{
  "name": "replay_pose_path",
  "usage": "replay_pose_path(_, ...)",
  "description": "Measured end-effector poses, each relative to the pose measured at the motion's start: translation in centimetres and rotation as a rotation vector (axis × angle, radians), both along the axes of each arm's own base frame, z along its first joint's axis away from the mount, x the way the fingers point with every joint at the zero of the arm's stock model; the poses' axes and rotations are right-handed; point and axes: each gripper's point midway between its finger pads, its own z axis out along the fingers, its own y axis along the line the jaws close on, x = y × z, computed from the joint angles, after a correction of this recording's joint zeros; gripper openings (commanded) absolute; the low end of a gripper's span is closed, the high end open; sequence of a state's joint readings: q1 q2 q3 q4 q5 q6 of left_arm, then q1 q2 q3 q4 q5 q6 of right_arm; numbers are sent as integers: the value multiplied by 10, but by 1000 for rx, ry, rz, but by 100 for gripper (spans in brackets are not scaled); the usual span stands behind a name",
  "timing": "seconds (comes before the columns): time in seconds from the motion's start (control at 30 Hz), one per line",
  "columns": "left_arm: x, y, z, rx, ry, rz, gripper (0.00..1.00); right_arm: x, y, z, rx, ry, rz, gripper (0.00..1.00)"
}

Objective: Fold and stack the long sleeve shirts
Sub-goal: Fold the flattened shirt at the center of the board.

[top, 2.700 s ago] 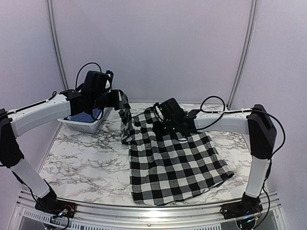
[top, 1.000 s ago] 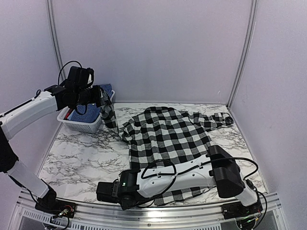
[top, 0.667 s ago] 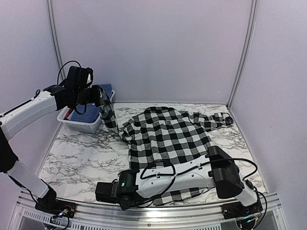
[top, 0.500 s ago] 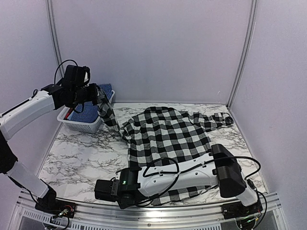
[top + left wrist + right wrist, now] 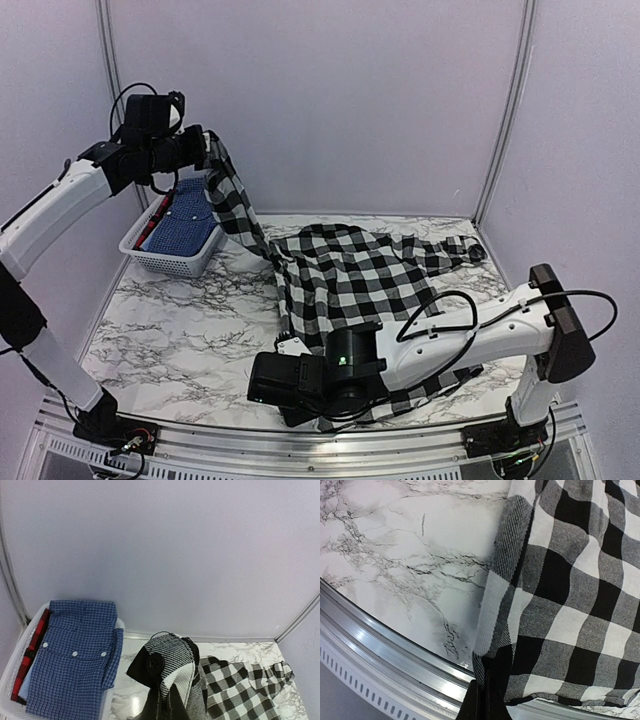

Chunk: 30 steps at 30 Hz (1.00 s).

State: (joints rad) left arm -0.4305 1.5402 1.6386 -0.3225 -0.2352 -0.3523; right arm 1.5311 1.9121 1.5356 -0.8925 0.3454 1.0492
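The black-and-white checked shirt lies spread on the marble table, one sleeve pulled up to the left. My left gripper is raised high above the basket and shut on that sleeve's cuff. My right gripper is low at the table's front edge, shut on the shirt's hem corner. The blue fine-print shirt lies folded in the basket; it also shows in the left wrist view.
The white slotted basket stands at the back left and also holds a red checked cloth. A metal rail runs along the table's near edge. Bare marble lies left of the shirt.
My left gripper has risen, lifting the sleeve. My right gripper has moved right along the front edge with the hem, and the shirt's left side has shifted.
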Motion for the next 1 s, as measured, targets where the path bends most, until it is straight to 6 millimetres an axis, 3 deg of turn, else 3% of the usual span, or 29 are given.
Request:
replay_pose_path(0.2, 9, -73, 17, -13, -46, -132, 0, 3, -32, -18, -16, 11, -38, 0)
replay_pose_path(0.43, 27, -157, 6, -11, -61, -247, 0, 10, -83, -24, 9, 24, -108, 0)
replay_pose_path(0.57, 40, -198, 1, -19, -89, -303, 0, 17, -99, -25, 50, 32, -136, 0)
replay_pose_path(0.77, 46, -251, -9, -51, -126, -396, 0, 17, -117, -46, 41, 57, -152, 0)
replay_pose_path(1.0, 46, -295, -45, -67, -116, -486, 1, 16, -130, -57, 22, 71, -172, 0)
